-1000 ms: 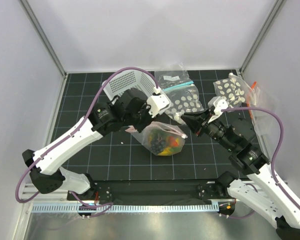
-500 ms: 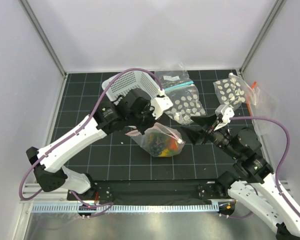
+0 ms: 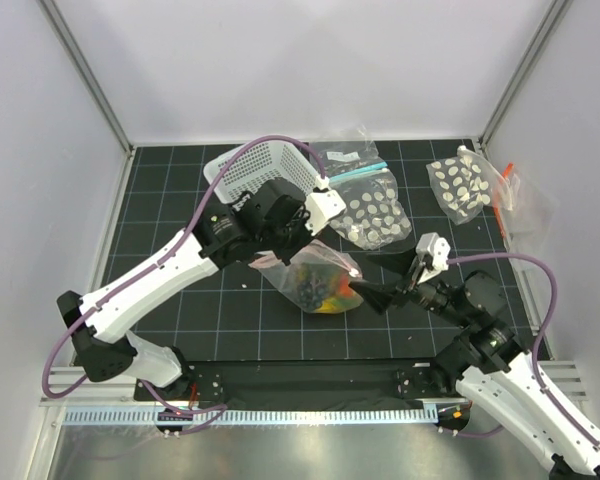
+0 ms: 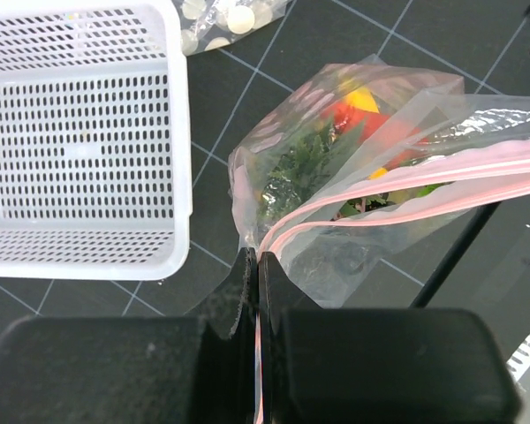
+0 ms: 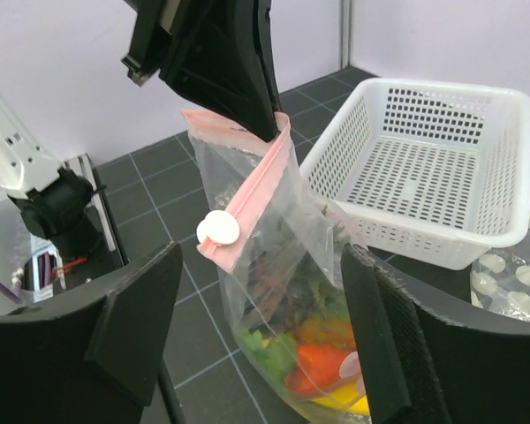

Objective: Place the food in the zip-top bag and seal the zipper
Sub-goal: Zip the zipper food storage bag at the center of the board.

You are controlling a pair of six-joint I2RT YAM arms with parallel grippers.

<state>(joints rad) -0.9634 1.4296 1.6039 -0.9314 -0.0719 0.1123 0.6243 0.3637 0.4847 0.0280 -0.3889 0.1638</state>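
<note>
**Pink zipper clamped by left end effector, right end effector spread**

The left end effector (image 4: 252,268) is seen pressed together on the thin pink closure strip, the zipper (image 4: 406,188), at one corner of the bag's mouth. By that corner the clear floppy plastic zip-top bag with pale round dots (image 4: 287,146) is held up, its bottom resting on the black gridded worktop (image 3: 160,215). The small toy foods (image 4: 358,110) are seen inside the bag, red, yellow, orange and green pieces heaped at the bottom. In the left wrist view the strip's two pink lines run close together away from the clamp.

The right end effector (image 3: 378,296) is held with its fingers wide apart and nothing gripped. It is placed at 3 o'clock of the bag in the top view, just beside the bag's edge.

A white perforated plastic basket (image 3: 242,172) is found at 11 o'clock of the bag. A clear bag with a teal strip (image 3: 352,158) lies at 1 o'clock, and a white-dotted bag with an orange strip (image 3: 464,186) at 2 o'clock.
</note>
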